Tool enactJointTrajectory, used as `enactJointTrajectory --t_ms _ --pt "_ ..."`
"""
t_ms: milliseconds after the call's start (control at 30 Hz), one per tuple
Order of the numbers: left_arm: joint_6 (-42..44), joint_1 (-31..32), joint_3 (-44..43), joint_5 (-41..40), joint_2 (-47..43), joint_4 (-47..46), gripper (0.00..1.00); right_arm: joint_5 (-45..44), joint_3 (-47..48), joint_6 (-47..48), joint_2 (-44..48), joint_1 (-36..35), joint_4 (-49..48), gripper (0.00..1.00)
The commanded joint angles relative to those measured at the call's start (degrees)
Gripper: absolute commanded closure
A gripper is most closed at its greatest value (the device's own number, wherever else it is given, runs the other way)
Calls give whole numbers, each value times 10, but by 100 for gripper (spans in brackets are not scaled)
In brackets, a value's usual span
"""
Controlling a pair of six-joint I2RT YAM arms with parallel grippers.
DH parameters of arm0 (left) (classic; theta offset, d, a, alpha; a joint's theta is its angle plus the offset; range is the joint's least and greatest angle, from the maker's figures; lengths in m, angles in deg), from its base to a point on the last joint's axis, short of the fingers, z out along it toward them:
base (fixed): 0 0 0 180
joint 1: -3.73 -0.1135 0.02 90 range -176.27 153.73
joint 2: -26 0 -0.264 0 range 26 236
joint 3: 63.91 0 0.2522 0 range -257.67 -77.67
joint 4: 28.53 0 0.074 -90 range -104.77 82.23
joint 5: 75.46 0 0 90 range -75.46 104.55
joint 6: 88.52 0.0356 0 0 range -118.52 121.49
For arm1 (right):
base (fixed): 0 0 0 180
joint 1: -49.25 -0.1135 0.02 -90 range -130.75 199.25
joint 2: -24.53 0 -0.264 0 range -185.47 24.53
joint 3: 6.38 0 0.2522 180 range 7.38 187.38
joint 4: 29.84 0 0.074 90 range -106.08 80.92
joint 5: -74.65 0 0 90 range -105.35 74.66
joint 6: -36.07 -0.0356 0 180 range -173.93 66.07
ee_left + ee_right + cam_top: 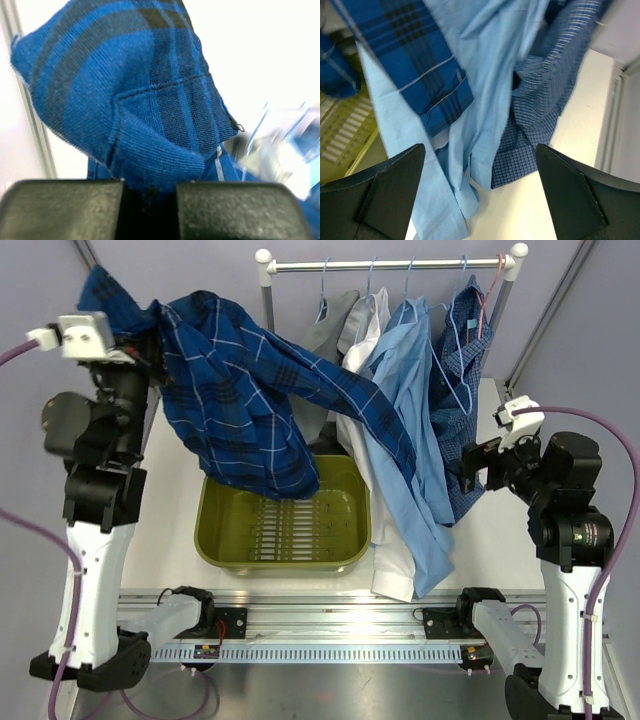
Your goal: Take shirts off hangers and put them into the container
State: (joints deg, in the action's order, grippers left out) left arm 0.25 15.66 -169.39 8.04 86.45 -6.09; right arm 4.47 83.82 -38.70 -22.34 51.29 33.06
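Over the olive-green rectangular plastic tub (pixel 205 530) on the white bench (pixel 165 530), the dark blue windowpane-check shirt (pixel 235 390) hangs from the left fingers (pixel 112 207), which are pinched shut on a fold of it. Its sleeve stretches across the light blue shirt (pixel 415 470), 1 of 4 on the silver rail (pixel 390 264). Beside the navy small-check shirt (pixel 458 420), the right fingers (pixel 395 185) gape wide, holding nothing.

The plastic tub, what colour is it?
Olive green rectangular plastic tub, clearest in the top external view.
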Motion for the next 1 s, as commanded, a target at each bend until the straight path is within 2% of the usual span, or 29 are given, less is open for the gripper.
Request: enactJointTrajectory --t_ms 0,33,167,300,367,433,567,633,733,800,900,967 --pt "-80 -16 2 32 -25 -119 100 107 -4 69 3 2 25 0" --pt "-89 -18 2 43 -25 -119 100 162 -7 85 4 2 34 0" --pt "-135 -23 31 147 -30 -137 100 261 -28 148 3 2 69 1" --pt "-182 -24 115 247 -52 -189 100 275 -36 161 4 2 78 1" --pt "-189 -25 186 311 -60 -239 100 274 -41 161 4 2 76 1" --pt "-193 -26 231 344 -64 -281 100 277 -45 161 3 2 74 1" --pt "-200 -33 324 399 -64 -303 100 290 -46 182 3 2 84 1" --pt "-202 -35 348 408 -74 -295 100 329 -44 221 0 2 111 1" --pt "-189 -35 392 424 -91 -241 100 399 -45 354 -2 2 184 2" --pt "-170 -35 411 426 -100 -159 100 419 -50 370 -4 2 202 2" --pt "-165 -35 450 463 -127 -107 100 413 -58 370 -8 2 190 2" --pt "-149 -34 457 467 -152 -67 96 408 -60 364 -11 2 179 2"
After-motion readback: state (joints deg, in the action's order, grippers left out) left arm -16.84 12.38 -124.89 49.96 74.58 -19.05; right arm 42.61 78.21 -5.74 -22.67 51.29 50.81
